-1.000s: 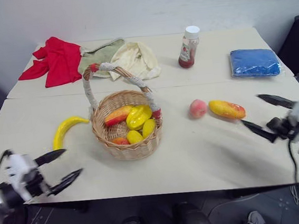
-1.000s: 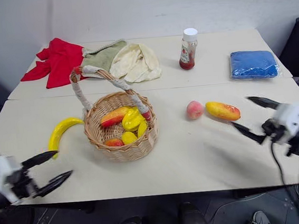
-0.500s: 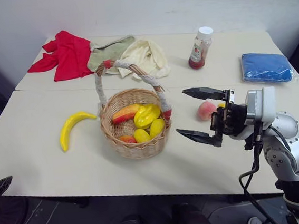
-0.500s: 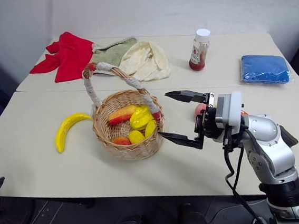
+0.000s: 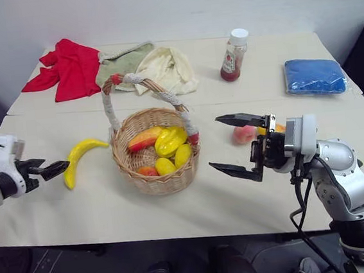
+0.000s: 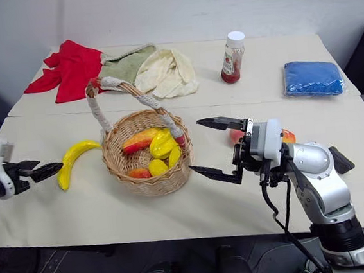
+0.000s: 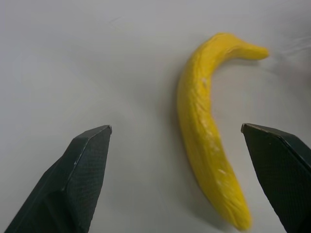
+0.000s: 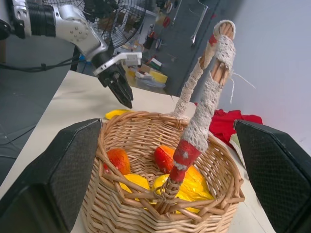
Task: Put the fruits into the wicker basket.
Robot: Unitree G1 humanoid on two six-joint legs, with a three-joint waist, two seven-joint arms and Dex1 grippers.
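Note:
The wicker basket (image 5: 156,171) stands mid-table with several fruits (image 5: 168,141) inside. A yellow banana (image 5: 81,158) lies on the table just left of it. My left gripper (image 6: 53,169) is open and points at the banana (image 7: 204,136), which lies ahead between its fingers, untouched. My right gripper (image 5: 214,142) is open and empty, aimed leftward at the basket (image 8: 160,204) from close by its right side. Behind this gripper lie a pink peach (image 5: 242,134) and a mango (image 6: 288,136), both partly hidden.
At the table's back lie a red cloth (image 5: 66,70), a green cloth (image 5: 120,62) and a cream cloth (image 5: 166,70). A sauce bottle (image 5: 231,55) stands back right of centre, with a blue folded cloth (image 5: 313,75) further right.
My left gripper has come from above the table's front left part forward to the banana. My right gripper swung left from the mango to beside the basket, then held still.

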